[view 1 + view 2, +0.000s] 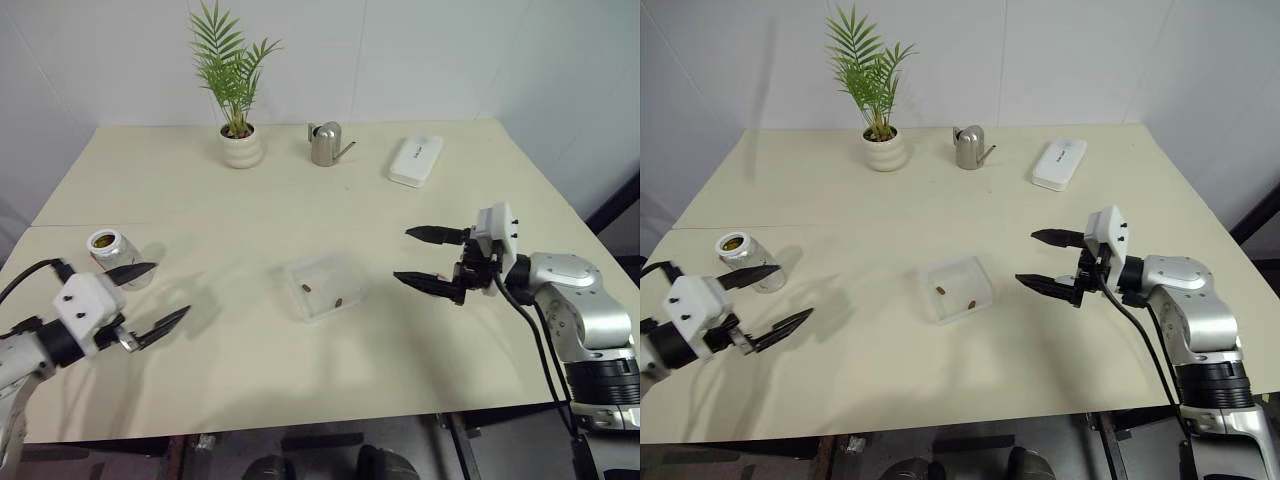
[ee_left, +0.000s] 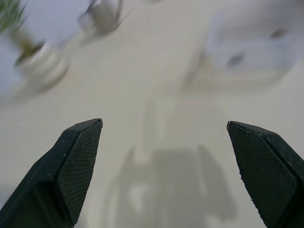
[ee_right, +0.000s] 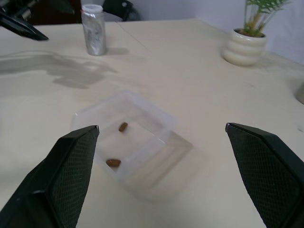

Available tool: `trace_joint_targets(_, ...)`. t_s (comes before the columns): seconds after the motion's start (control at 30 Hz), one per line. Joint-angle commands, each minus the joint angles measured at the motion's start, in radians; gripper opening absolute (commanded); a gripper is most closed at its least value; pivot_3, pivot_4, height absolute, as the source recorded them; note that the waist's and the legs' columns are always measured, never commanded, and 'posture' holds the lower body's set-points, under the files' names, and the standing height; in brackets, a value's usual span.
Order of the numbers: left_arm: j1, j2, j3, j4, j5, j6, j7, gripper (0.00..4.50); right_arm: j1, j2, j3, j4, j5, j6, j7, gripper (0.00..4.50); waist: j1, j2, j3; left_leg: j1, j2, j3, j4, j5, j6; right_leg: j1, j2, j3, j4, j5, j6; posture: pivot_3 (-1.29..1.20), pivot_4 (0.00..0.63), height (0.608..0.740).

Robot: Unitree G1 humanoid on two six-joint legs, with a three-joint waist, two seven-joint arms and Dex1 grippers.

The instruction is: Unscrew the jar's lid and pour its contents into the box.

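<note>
Left tool spread wide, empty, hovering just beside the jar standing open-topped near the desk left edge. Right tool likewise spread, holding nothing, right of the box. Two brownish pieces inside the box. Behind: plant pot, watering can, white case. Jar label unreadable.

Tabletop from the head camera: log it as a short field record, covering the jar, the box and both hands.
jar: small clear cylindrical jar, upright, no lid on, near table's left edge
box: shallow square transparent plastic box, table centre
contents: two tiny brownish pieces inside the box
left hand: left hand open, empty, beside the jar
right hand: right hand open, empty, right of the box
</note>
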Motion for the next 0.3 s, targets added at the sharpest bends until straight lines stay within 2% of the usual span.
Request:
trace_joint_targets(0.03,-0.081,0.019,-0.054,0.050,-0.010,-0.027,-0.070,4.48,0.049,-0.035,-0.047,-0.070,0.007,-0.019,-0.006,4.50,-0.002,0.000,0.000,0.000,0.000,0.001,0.000,0.000,0.000,0.000,0.000,0.000,0.000,0.000,0.000,0.00,0.150,0.740)
trace_joint_targets(0.17,-0.145,0.016,-0.093,0.143,0.016,-0.077,-0.125,4.48,0.109,-0.047,-0.075,-0.131,0.033,0.007,-0.028,4.50,-0.013,0.000,0.000,0.001,0.001,0.004,0.000,0.000,0.001,0.000,0.002,0.001,0.000,0.000,0.000,0.00,0.150,0.740)
trace_joint_targets(0.3,-0.205,0.012,-0.093,0.182,-0.010,-0.048,-0.132,4.48,0.132,-0.057,-0.090,-0.165,0.049,0.035,-0.044,4.50,-0.014,0.000,0.000,0.001,0.002,0.004,0.001,0.000,0.001,0.000,0.003,0.002,0.000,0.000,0.000,0.00,0.150,0.740)
